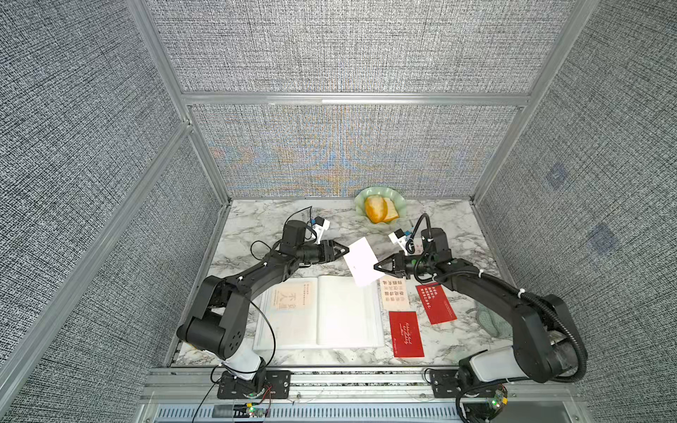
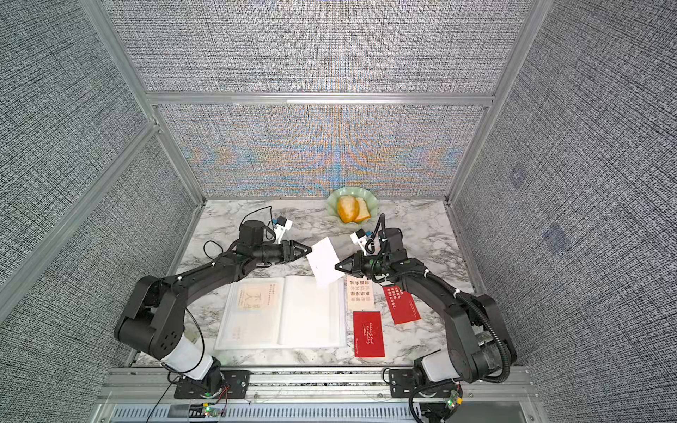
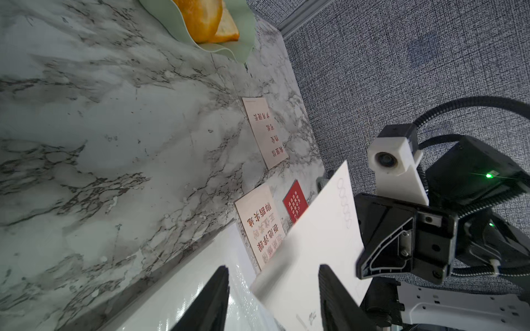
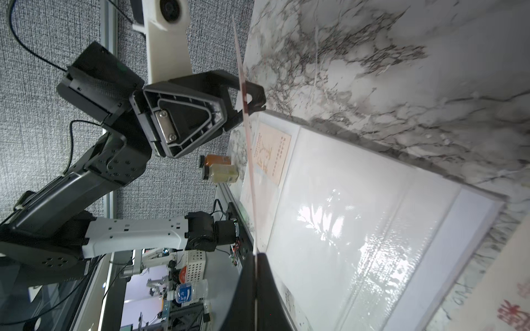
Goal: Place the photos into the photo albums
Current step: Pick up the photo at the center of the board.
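Two red cards near album, white card in right jaws, left jaws released

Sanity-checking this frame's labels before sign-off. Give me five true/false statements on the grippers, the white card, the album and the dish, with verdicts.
1. The right gripper is clamped on the white card, held in the air. True.
2. The left gripper is shut on the card. False: its jaws stand apart on either side of the card's edge.
3. The album lies closed. False: it lies open, with a cream card in its page on the left arm's side.
4. Two red cards lie on the table on the album's right-arm side. True.
5. The green dish is empty. False: it holds orange-yellow food.
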Action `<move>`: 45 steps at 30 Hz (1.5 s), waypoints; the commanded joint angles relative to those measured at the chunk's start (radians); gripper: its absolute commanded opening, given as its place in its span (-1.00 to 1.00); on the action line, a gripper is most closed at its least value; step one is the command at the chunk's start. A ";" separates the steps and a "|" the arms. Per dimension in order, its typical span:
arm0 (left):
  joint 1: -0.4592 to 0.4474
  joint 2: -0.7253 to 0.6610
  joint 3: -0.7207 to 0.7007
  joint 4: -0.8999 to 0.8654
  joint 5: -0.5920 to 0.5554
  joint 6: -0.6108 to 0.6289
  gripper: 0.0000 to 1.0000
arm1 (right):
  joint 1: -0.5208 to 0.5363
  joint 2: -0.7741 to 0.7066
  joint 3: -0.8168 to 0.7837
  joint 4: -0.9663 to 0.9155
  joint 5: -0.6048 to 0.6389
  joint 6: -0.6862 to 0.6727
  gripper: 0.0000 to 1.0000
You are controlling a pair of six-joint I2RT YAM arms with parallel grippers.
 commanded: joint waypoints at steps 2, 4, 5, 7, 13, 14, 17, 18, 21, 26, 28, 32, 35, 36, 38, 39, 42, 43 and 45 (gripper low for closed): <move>0.001 -0.012 -0.013 0.057 0.042 -0.006 0.02 | 0.027 -0.007 -0.024 0.130 -0.067 0.051 -1.00; 0.001 -0.014 -0.021 0.066 0.053 -0.009 0.01 | 0.039 0.001 -0.018 0.125 -0.065 0.046 -1.00; 0.001 -0.015 -0.024 0.074 0.066 -0.012 -0.01 | 0.043 0.006 -0.017 0.127 -0.064 0.046 -1.00; 0.001 -0.012 -0.026 0.087 0.093 -0.019 -0.06 | 0.049 0.020 -0.013 0.131 -0.066 0.045 -1.00; 0.001 -0.026 -0.038 0.082 0.118 -0.018 -0.31 | 0.052 0.056 0.004 0.141 -0.080 0.039 -1.00; 0.002 -0.027 -0.040 0.081 0.120 -0.018 -0.33 | 0.050 0.058 0.005 0.136 -0.080 0.033 -1.00; 0.001 -0.030 -0.042 0.080 0.122 -0.018 -0.47 | 0.049 0.064 0.017 0.118 -0.082 0.014 -1.00; 0.001 -0.030 -0.042 0.082 0.123 -0.019 -0.51 | 0.050 0.064 0.020 0.111 -0.083 0.010 -1.00; 0.001 -0.030 -0.039 0.086 0.127 -0.023 -0.69 | 0.045 0.066 0.030 0.095 -0.085 -0.002 -1.00; 0.002 -0.023 -0.034 0.094 0.133 -0.033 -0.94 | 0.039 0.065 0.027 0.089 -0.091 -0.008 -1.00; 0.001 -0.020 -0.034 0.111 0.139 -0.045 -1.00 | 0.038 0.067 0.028 0.087 -0.092 -0.008 -1.00; 0.002 -0.020 -0.041 0.144 0.145 -0.075 -1.00 | 0.033 0.070 0.028 0.088 -0.088 -0.005 -1.00; 0.006 -0.026 -0.054 0.180 0.140 -0.105 -1.00 | 0.032 0.073 0.024 0.097 -0.083 0.002 -0.75; 0.007 -0.031 -0.061 0.193 0.135 -0.118 -1.00 | 0.031 0.073 0.019 0.106 -0.083 0.008 -0.56; 0.013 -0.039 -0.078 0.227 0.129 -0.146 -1.00 | 0.032 0.069 0.011 0.118 -0.079 0.015 -0.37; 0.019 -0.046 -0.088 0.246 0.128 -0.163 -1.00 | 0.029 0.068 0.008 0.120 -0.076 0.017 -0.27; 0.039 -0.065 -0.120 0.304 0.113 -0.218 -1.00 | 0.030 0.061 -0.004 0.124 -0.070 0.021 -0.13; 0.050 -0.074 -0.135 0.326 0.107 -0.238 -1.00 | 0.030 0.057 -0.013 0.129 -0.067 0.023 -0.12; 0.071 -0.094 -0.169 0.382 0.086 -0.285 -1.00 | 0.031 0.049 -0.030 0.157 -0.059 0.047 -0.08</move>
